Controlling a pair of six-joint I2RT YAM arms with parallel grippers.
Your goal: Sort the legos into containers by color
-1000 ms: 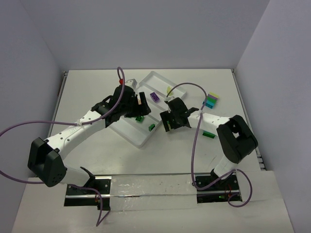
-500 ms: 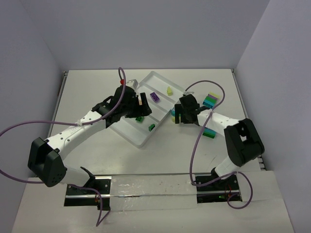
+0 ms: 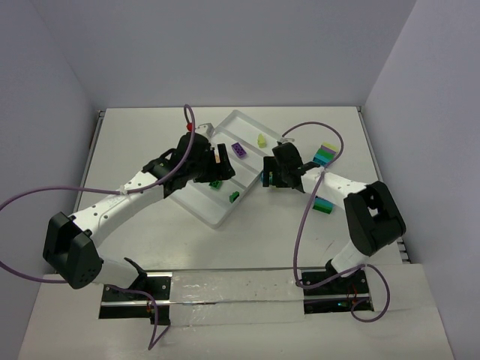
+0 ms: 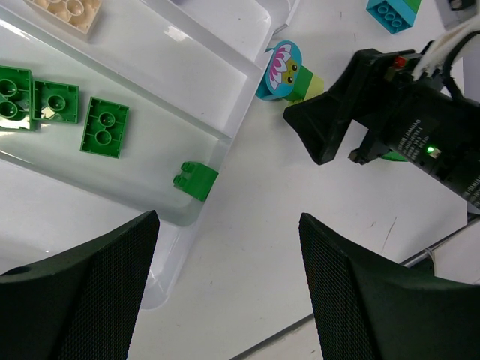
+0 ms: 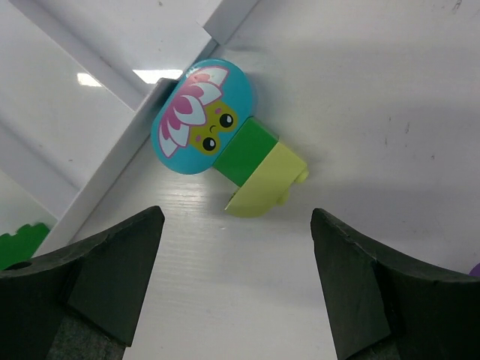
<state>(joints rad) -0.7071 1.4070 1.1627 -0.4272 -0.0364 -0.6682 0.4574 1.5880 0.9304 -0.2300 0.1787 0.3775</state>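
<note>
The clear tray [image 3: 247, 124] lies diagonally mid-table. It holds green bricks [image 3: 214, 183], a purple brick [image 3: 240, 149] and a yellow-green brick [image 3: 261, 139]. My left gripper [image 3: 220, 160] hangs open and empty over the tray. The left wrist view shows its open jaws [image 4: 229, 300], three green bricks [image 4: 105, 127], a small green one [image 4: 196, 180] and a peach brick [image 4: 64, 11]. My right gripper [image 3: 268, 178] is open and empty [image 5: 236, 292], just above a clump [image 5: 247, 150] of a teal flower-face piece, a green brick and a yellow-green brick lying against the tray's outer wall [image 5: 112, 161].
A multi-colour stack [image 3: 325, 155] stands right of the tray, and a green and teal piece [image 3: 324, 205] lies nearer the front. A teal brick [image 4: 390, 11] shows at the top right of the left wrist view. The right arm [image 4: 390, 120] is close beside the tray.
My right gripper has moved away from the front and to the right, and is still moving at the tray's right edge over the clump. The left arm has barely moved.
</note>
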